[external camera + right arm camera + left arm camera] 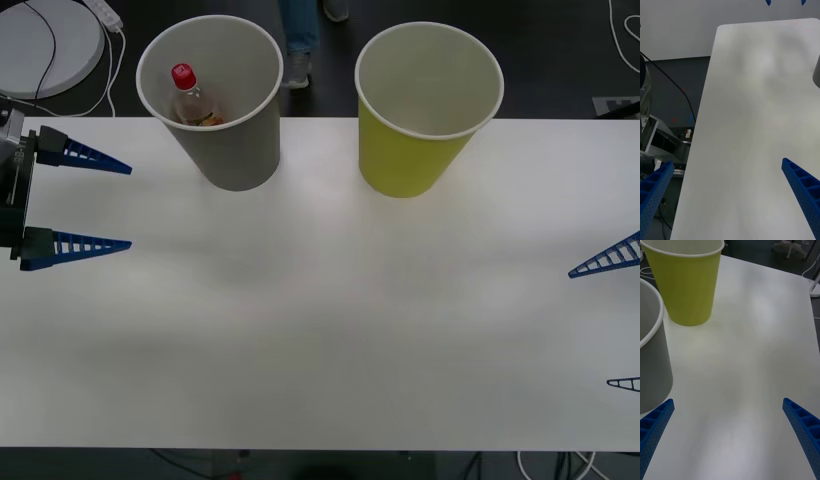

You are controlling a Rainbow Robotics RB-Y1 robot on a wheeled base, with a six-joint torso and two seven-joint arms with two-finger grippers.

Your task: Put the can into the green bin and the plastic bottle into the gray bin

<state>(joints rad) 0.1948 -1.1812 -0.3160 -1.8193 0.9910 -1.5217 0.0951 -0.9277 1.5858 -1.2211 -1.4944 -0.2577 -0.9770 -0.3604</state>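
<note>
White tabletop point(320, 330) spans the front view: the plastic bottle point(194, 100) stands upright inside the gray bin point(240, 150) at upper left, nearest the left gripper point(90, 200), fingers apart; the green bin point(410, 160) looks empty. Right gripper point(622, 320) gapes at right edge. Right wrist: bare tabletop. Left wrist: both bins ahead.

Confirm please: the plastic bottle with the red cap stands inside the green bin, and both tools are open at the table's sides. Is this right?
Not quite. The plastic bottle stands inside the gray bin, not the green bin, as the front view shows. The rest holds: the left tool and right tool are open at the table's sides.
</note>
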